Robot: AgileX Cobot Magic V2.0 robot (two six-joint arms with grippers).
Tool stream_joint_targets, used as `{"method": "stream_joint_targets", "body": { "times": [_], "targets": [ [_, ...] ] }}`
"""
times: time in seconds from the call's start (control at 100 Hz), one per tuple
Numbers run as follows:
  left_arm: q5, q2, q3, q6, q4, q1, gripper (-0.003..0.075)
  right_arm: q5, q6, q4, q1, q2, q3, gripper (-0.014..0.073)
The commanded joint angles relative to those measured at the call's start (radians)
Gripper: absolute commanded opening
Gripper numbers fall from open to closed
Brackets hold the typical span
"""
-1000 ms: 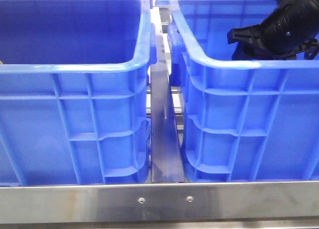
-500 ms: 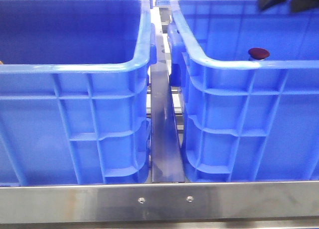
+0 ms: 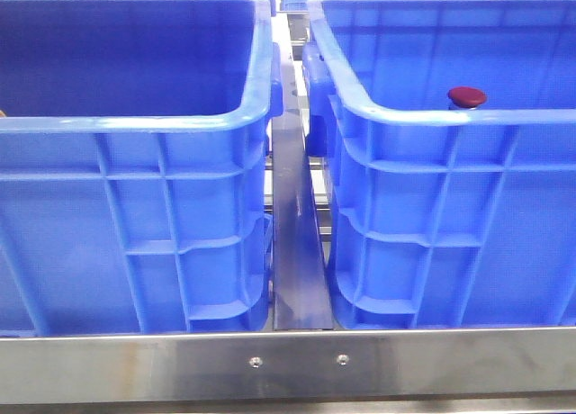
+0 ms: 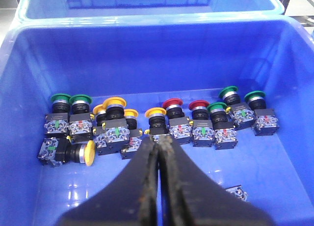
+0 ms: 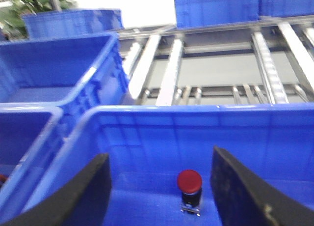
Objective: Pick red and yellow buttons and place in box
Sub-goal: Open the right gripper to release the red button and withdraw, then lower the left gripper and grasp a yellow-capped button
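Red button [image 3: 467,96] stands in the right crate [image 3: 450,216]; right tool [image 5: 159,186] released above it, left tool [image 4: 158,152] clenched, empty.

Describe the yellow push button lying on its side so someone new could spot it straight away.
Look inside the big blue plastic crate full of push buttons, seen from the left wrist. Below the row's green-capped end lies a yellow domed push button, apart from the row. It alone is tipped sideways; its neighbours stand cap up.
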Motion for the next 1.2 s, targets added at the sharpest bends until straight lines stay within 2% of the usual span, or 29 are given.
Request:
{"method": "stream_joint_targets", "body": {
  "times": [0.0,0.19,0.26,0.33,0.38,0.45,0.62,0.69,0.9,1.09,1.19],
  "targets": [
    [-0.069,-0.001,-0.024,-0.009,-0.009,0.005,-0.0019,0.005,-0.005,0.003,-0.003,-0.074,0.000,0.0391],
    [-0.069,-0.001,-0.024,-0.009,-0.007,0.005,-0.0018,0.005,-0.005,0.003,-0.003,-0.163,0.028,0.0060],
    [-0.069,-0.001,-0.024,-0.009,-0.007,0.005,-0.0017,0.005,-0.005,0.003,-0.003,-0.169,0.028,-0.0027],
    [-0.069,-0.001,-0.024,-0.009,-0.007,0.005,0.0004,0.005,-0.005,0.003,-0.003,-0.169,0.028,-0.0071],
    [-0.069,-0.001,-0.024,-0.007,-0.007,0.005,0.0047,0.005,-0.005,0.003,-0.003,-0.169,0.028,-0.0067],
    [-0.063,-0.001,-0.024,-0.007,-0.007,0.005,0.0144,0.005,-0.005,0.003,-0.003,-0.169,0.028,-0.0067],
    [-0.065,-0.001,-0.024,-0.007,-0.002,0.005,0.0486,0.005,-0.005,0.003,-0.003,-0.169,0.028,-0.0067],
    [-0.076,0.006,-0.024,-0.007,-0.002,0.005,0.0560,0.005,-0.005,0.003,-0.003,-0.169,0.028,-0.0067],
    [-0.124,0.099,-0.041,-0.007,-0.002,0.005,0.0568,0.009,-0.005,0.003,-0.003,-0.169,0.028,-0.0067],
    [-0.121,0.324,-0.138,-0.007,0.023,0.008,0.0568,0.009,-0.005,0.003,-0.003,-0.169,0.028,-0.0067],
    [-0.112,0.453,-0.208,-0.027,0.023,0.045,0.0568,0.011,-0.005,0.003,-0.003,-0.169,0.028,-0.0067]
  ]
}}
